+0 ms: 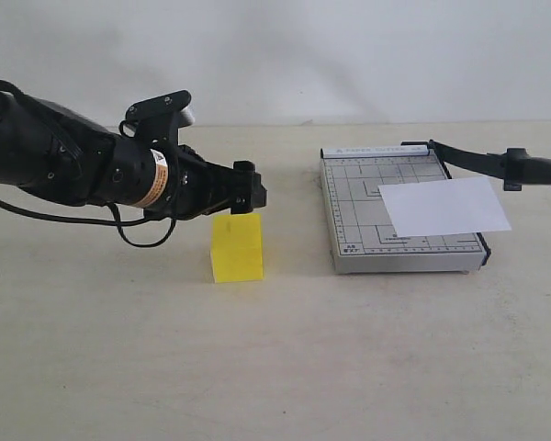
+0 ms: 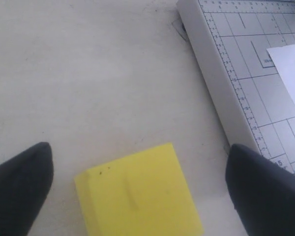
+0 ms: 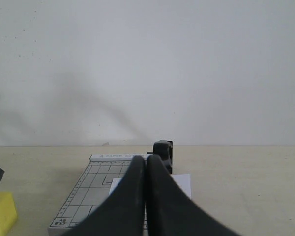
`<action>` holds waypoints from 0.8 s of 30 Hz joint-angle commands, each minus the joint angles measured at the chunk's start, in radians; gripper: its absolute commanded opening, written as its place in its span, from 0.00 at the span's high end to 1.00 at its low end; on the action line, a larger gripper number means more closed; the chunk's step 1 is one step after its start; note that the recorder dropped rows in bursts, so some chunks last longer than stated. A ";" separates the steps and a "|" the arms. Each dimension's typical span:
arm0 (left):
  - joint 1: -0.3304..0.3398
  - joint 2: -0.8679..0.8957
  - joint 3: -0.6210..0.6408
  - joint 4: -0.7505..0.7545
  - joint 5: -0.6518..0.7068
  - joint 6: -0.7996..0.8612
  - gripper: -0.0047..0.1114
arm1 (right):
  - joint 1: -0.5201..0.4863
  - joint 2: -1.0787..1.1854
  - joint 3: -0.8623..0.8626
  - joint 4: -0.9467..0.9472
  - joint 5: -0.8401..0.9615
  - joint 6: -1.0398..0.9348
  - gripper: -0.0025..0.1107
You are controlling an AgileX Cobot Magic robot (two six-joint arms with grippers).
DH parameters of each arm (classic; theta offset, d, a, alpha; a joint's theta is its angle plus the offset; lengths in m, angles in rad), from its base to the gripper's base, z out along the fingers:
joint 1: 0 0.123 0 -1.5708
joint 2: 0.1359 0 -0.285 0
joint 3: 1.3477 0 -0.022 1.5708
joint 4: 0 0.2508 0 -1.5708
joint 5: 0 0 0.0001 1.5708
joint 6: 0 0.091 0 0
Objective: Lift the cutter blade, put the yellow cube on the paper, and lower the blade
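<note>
The yellow cube stands on the table left of the grey gridded cutter base. My left gripper hovers just above the cube, open. In the left wrist view the cube lies between the two fingers with a gap on each side. The white paper lies on the base and overhangs its right edge. The cutter blade is raised, slanting up to the right. My right gripper is shut with nothing between its fingers. I cannot tell if its tips touch the blade's handle.
The beige table runs back to a plain white wall. The cutter base's near corner lies to the right of the left gripper, with a clear gap between. In the right wrist view the yellow cube shows at the picture's edge.
</note>
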 commanded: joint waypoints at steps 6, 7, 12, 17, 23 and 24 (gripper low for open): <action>0.000 -0.001 0.002 0.029 -0.073 -0.005 0.35 | -0.002 -0.006 -0.001 0.001 0.000 -0.001 0.98; 0.000 -0.001 0.002 0.029 -0.081 -0.005 0.35 | -0.002 -0.006 -0.001 0.001 0.000 -0.001 0.98; 0.000 -0.001 0.002 0.029 -0.099 -0.004 0.28 | -0.002 -0.006 -0.001 0.003 0.000 -0.001 0.98; 0.000 -0.001 0.002 0.029 -0.104 0.007 0.20 | -0.002 -0.006 -0.001 0.003 0.000 -0.001 0.98; 0.000 -0.001 0.002 0.029 -0.100 0.046 0.05 | -0.002 -0.006 -0.001 0.003 0.000 -0.001 0.98; 0.000 -0.001 0.002 0.029 -0.100 0.046 0.05 | -0.002 -0.006 -0.001 0.003 0.000 -0.001 0.98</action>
